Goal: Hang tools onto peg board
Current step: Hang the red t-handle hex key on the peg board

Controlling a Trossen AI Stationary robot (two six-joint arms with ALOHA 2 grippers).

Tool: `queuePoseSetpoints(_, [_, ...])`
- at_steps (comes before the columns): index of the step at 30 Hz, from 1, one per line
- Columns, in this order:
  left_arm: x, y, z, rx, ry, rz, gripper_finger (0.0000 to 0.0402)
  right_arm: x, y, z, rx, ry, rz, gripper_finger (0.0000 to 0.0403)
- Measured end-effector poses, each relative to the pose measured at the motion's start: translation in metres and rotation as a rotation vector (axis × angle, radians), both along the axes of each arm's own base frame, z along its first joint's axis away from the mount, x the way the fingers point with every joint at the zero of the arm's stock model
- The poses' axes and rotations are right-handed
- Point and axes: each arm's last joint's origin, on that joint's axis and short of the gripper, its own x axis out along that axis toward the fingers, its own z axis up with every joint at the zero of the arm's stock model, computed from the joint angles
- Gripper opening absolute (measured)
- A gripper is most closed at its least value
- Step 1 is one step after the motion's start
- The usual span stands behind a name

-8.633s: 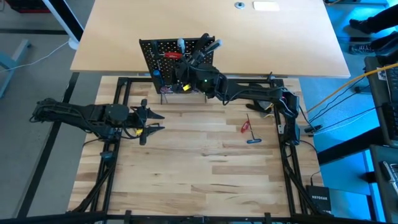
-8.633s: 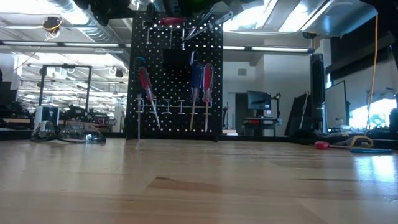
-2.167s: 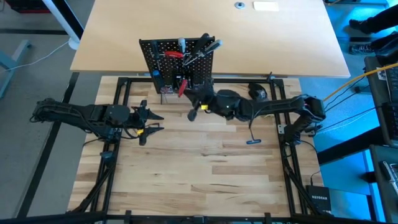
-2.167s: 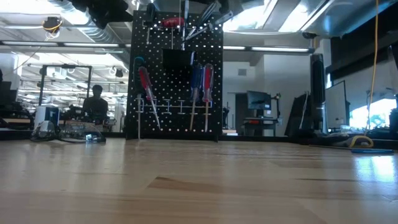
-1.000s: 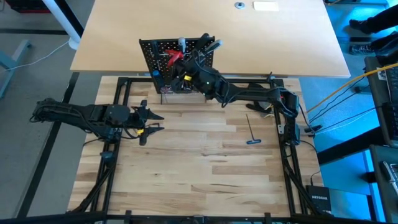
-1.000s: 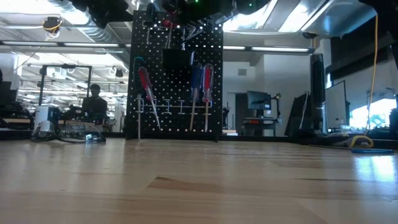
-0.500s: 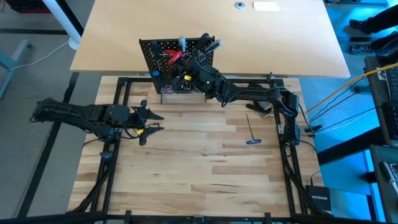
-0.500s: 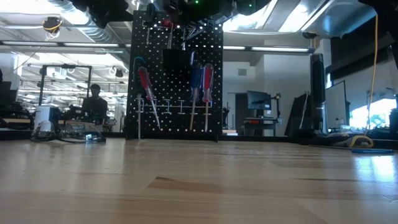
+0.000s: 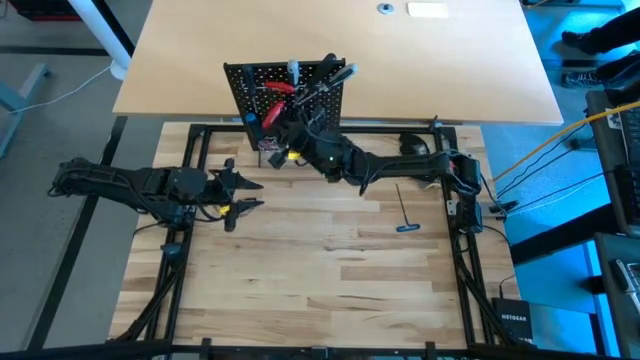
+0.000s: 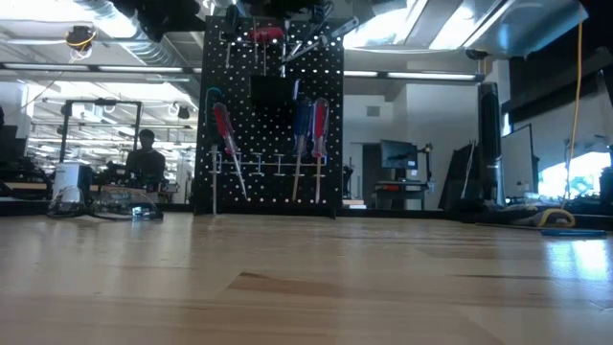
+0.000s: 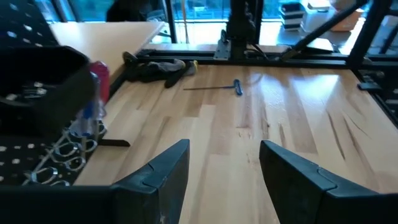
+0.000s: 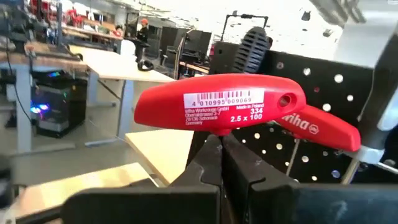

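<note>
The right gripper [image 12: 222,146] was up at the peg board [image 9: 285,95], jaws pinched together on the thin shaft of a red T-handle key [image 12: 221,107], so the handle sat crosswise right above the fingertips. The handle was glossy red with a white label and a small hole near one end. Another red handle [image 12: 323,132] hung just behind it on the board. The left gripper [image 9: 243,197] waited over the table [image 9: 330,270], jaws apart and holding nothing. A blue-handled key [image 9: 405,215] lay on the wood.

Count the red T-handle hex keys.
2 red hex keys: one held in the shut right gripper at the peg board, the other just behind it against the board. Others may be hidden.
</note>
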Motion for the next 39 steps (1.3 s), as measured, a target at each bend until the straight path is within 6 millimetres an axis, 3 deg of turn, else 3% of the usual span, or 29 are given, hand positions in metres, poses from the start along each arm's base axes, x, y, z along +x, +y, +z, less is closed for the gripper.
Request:
queuePoseSetpoints(4, [-0.005,0.002,0.013,0.008,-0.051,0.045,0.0184,0.001,0.021,0.0,-0.03,0.029,0.007,0.0003])
queuePoseSetpoints(8, [-0.01,0.006,0.04,0.058,-0.194,0.14,0.0184,0.002,0.035,0.0,-0.032,0.032,0.038,0.0003])
queuePoseSetpoints(14, [-0.008,0.008,0.062,0.155,-0.375,0.231,0.0184,0.002,0.037,0.0,-0.032,0.032,0.04,0.0003])
queuePoseSetpoints(24, [0.016,0.008,0.056,0.266,-0.321,0.349,0.0184,0.002,0.037,0.0,-0.024,0.033,0.035,0.0003])
queuePoseSetpoints(30, [0.015,0.009,0.065,0.29,-0.394,0.398,0.0184,0.002,0.037,-0.001,-0.021,0.046,0.044,0.0003])
queuePoseSetpoints(39, [0.014,0.011,0.063,0.361,-0.319,0.491,0.0184,0.003,0.039,-0.002,-0.01,0.04,0.083,0.0003])
